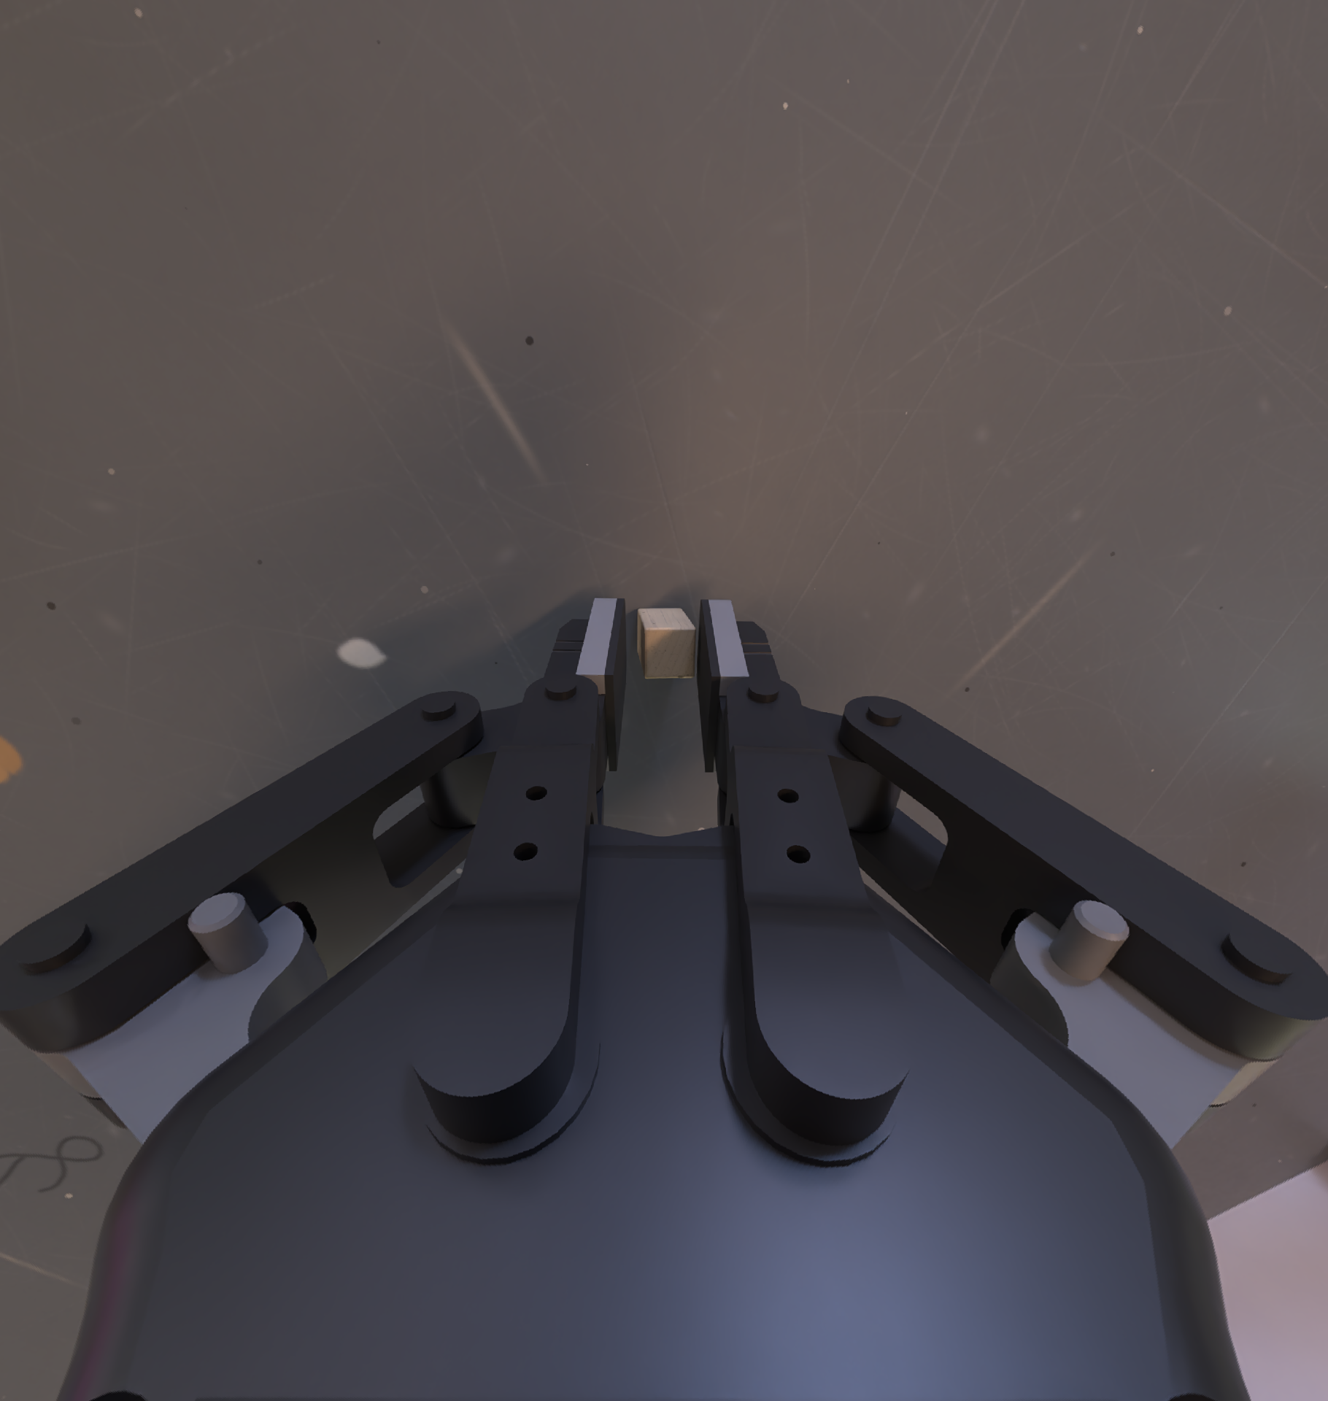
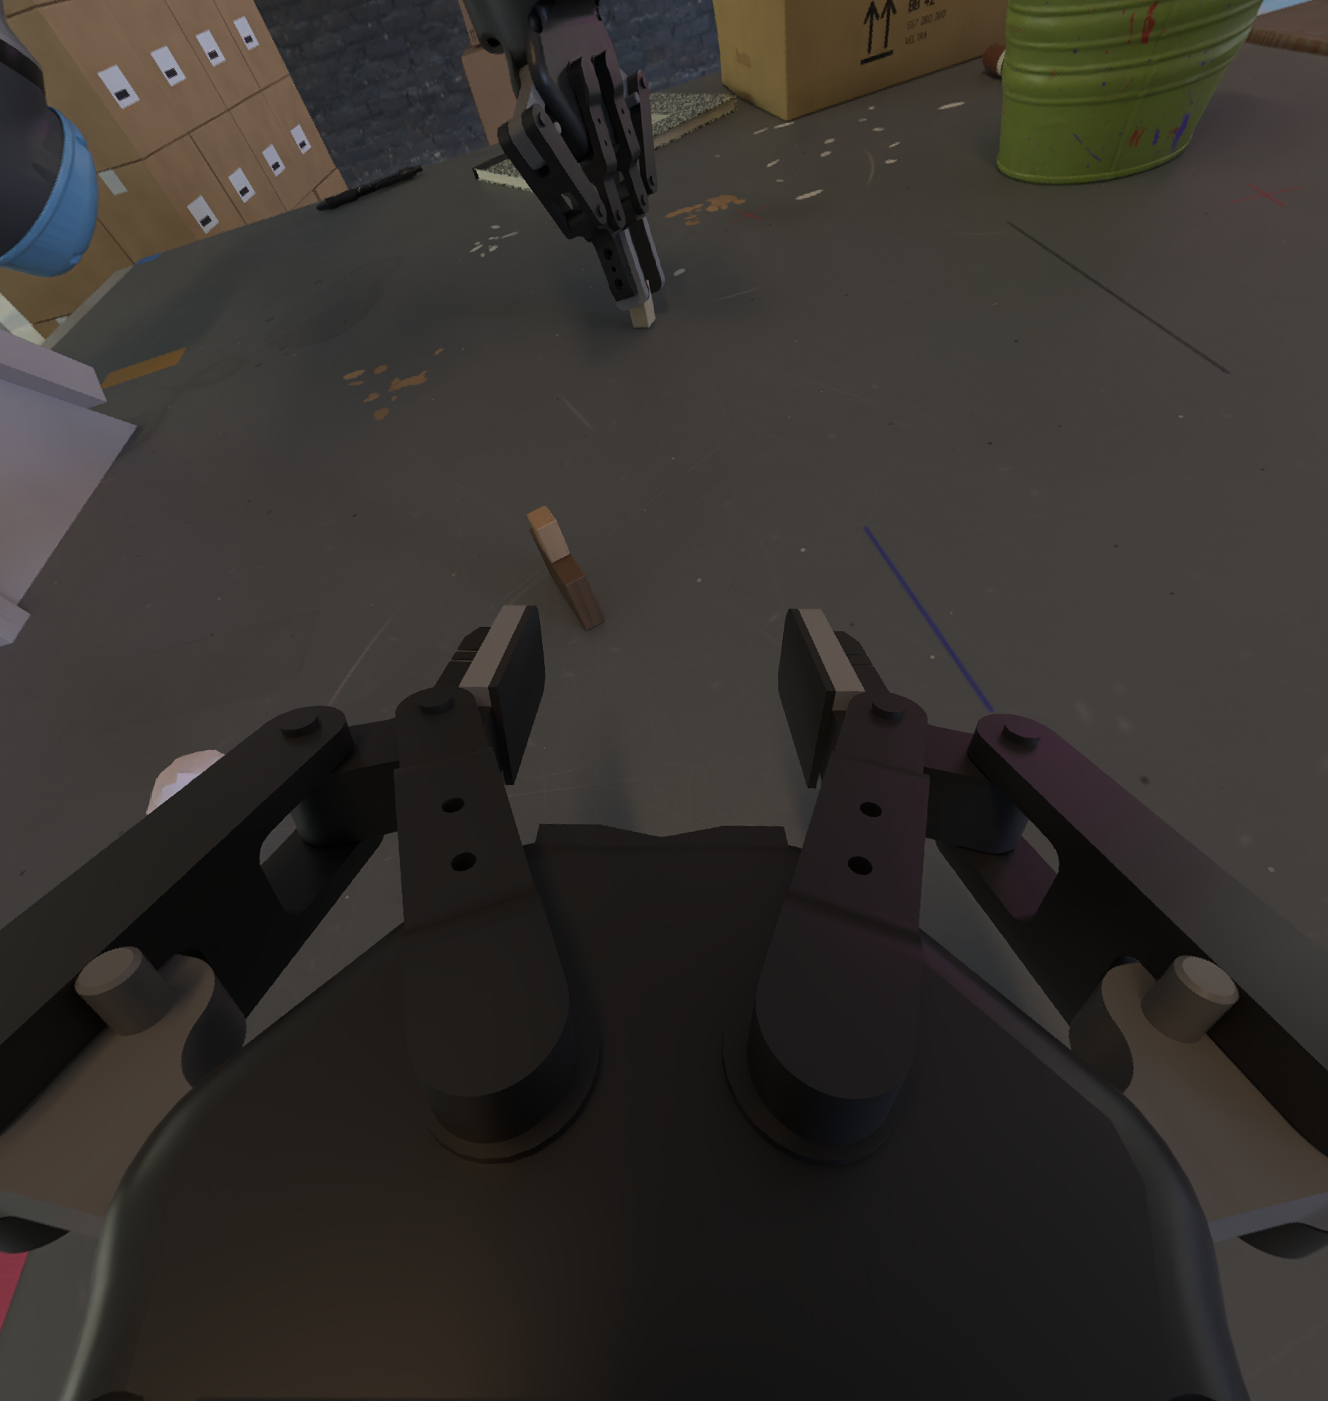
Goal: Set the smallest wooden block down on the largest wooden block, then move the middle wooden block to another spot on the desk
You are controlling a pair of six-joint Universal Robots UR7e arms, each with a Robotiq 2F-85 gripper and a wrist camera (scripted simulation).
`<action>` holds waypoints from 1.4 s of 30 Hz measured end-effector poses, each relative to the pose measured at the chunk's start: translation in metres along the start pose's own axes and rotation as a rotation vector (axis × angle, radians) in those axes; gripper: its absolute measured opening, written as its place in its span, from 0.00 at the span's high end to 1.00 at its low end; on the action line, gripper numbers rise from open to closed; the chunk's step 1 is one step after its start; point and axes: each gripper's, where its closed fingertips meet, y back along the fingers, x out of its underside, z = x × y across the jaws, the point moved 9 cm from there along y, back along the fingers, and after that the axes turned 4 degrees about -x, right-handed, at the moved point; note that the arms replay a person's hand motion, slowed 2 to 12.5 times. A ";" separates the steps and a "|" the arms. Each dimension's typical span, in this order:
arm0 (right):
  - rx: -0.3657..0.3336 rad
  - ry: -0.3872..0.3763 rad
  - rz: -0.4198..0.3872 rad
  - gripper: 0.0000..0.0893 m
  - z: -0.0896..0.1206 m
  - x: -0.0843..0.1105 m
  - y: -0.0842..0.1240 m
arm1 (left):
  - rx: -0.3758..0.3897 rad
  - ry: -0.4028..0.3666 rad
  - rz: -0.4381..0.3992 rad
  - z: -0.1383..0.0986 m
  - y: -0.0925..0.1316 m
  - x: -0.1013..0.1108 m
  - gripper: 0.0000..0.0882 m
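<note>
A small pale wooden block (image 1: 666, 652) stands on the dark desk (image 1: 721, 303) between the pads of my left gripper (image 1: 661, 603). The jaws are narrow, with a thin gap showing on each side of the block. The right wrist view shows this gripper (image 2: 634, 292) from afar, pointing down with the block (image 2: 643, 317) at its tips. Nearer, a smaller pale block (image 2: 549, 531) rests against the upper end of a larger brown block (image 2: 576, 590). My right gripper (image 2: 657, 614) is open and empty, just short of that pair.
A green bucket (image 2: 1101, 98), a cardboard box (image 2: 820, 53), a notebook (image 2: 691, 106) and a pen (image 2: 369, 188) lie at the desk's far side. A grey box (image 2: 24, 455) stands at the left edge. A pale crumpled lump (image 2: 183, 773) sits near my right gripper.
</note>
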 end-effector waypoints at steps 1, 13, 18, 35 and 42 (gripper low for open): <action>0.000 0.000 0.000 0.37 0.000 0.000 0.000 | 0.000 0.001 0.000 0.000 0.000 0.000 0.80; 0.002 0.003 0.000 0.37 0.000 0.000 0.000 | 0.008 0.000 -0.019 -0.001 0.000 0.000 0.86; 0.001 0.003 -0.002 0.37 0.000 0.000 0.000 | 0.000 0.007 -0.042 0.000 0.001 0.001 0.86; 0.001 0.001 0.001 0.37 0.000 0.000 -0.001 | -0.022 0.025 -0.141 0.002 0.011 0.003 0.86; 0.000 0.000 0.003 0.38 -0.001 0.000 -0.001 | -0.040 0.018 -0.219 -0.002 0.026 0.003 0.86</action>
